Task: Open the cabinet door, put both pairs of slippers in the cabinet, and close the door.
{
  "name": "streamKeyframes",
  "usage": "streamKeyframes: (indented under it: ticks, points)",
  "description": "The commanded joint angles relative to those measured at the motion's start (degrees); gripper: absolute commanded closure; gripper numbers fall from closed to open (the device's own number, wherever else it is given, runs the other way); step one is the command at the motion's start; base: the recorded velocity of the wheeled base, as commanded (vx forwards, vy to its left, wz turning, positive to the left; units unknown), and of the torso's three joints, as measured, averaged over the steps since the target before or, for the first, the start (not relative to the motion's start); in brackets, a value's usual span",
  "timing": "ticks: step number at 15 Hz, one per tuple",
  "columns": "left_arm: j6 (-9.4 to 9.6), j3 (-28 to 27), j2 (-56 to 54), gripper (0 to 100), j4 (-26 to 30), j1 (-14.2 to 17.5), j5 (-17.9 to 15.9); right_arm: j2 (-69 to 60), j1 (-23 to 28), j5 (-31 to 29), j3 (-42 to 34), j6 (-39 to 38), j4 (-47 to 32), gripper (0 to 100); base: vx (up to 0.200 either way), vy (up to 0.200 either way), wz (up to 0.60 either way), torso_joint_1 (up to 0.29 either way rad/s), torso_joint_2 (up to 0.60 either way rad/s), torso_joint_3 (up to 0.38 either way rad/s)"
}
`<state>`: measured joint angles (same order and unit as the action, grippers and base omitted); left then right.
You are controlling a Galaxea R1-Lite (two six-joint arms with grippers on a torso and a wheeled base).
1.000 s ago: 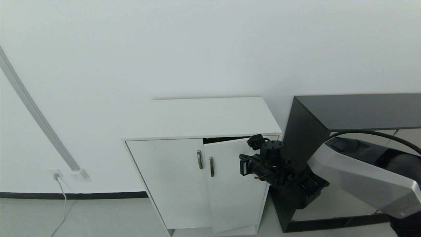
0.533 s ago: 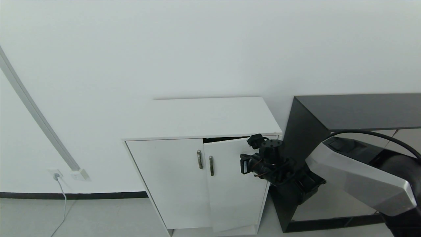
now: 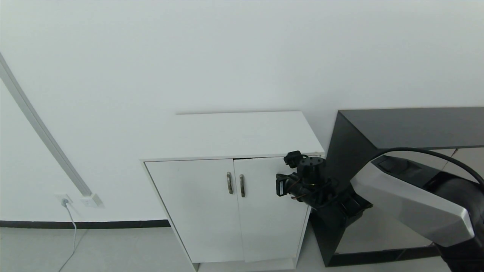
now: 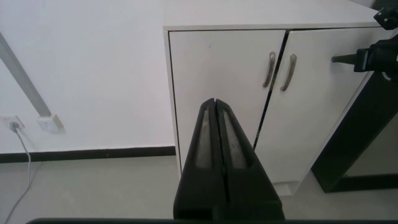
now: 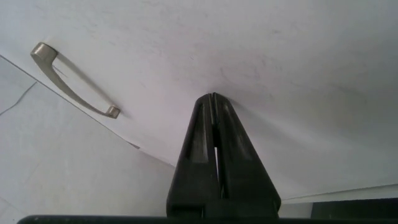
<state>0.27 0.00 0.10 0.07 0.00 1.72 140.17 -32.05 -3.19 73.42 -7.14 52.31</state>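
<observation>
Though closed, two doors (image 3: 196,206), two handles (image 3: 229,183).

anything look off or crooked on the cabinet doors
Nothing much. Both doors of the cabinet hang straight, their handles upright and parallel. One small thing: a thin dark seam along the top edge of the right door, so it may not be fully seated. The right claw, shut, presses its tips against that door.

The cabinet (image 3: 242,134) stood against the wall, its two handles (image 3: 229,183) side by side at the middle. The right gripper (image 5: 213,98) touched the right door (image 3: 264,219), right of its handle. A dark console (image 3: 397,128) stood just right of the cabinet, and a wall socket (image 3: 64,199) sat low to its left.
</observation>
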Motion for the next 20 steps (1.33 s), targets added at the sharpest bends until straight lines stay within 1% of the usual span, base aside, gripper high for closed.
streamKeyframes:
  ticks: [1, 10, 13, 17, 18, 20]
  points:
    - [0.00, 0.00, 0.08, 100, 0.01, 0.00, 0.04, 0.63, 0.06, -0.06, 1.37, 0.02, -0.10, 100, 0.000, 0.000, 0.00, 0.000, 0.00, 0.000]
    - [0.00, 0.00, 0.08, 100, 0.01, 0.00, 0.04, 1.34, 0.76, -0.06, 2.69, -0.06, -0.19, 100, 0.000, 0.000, 0.00, 0.000, 0.00, 0.000]
    - [-0.09, 0.00, 0.08, 100, 0.01, 0.00, -0.05, 0.98, 0.67, -0.23, 1.90, -0.06, -0.01, 100, 0.000, 0.000, 0.00, 0.000, 0.00, 0.000]
    - [-0.09, 0.00, 0.08, 100, 0.01, 0.00, -0.05, -4.11, 0.06, -0.41, -5.57, -0.15, 1.57, 100, 0.000, 0.000, 0.00, 0.000, 0.00, 0.000]
    - [-0.09, 0.00, 0.08, 100, 0.01, 0.00, -0.05, -7.19, -0.38, -0.50, -10.58, -0.06, 4.03, 100, 0.000, 0.000, 0.00, 0.000, 0.00, 0.000]
    - [0.00, 0.00, 0.08, 100, 0.01, 0.00, -0.05, -11.50, -0.47, -1.02, -16.82, -0.06, 6.93, 100, 0.000, 0.000, 0.00, 0.000, 0.00, 0.000]
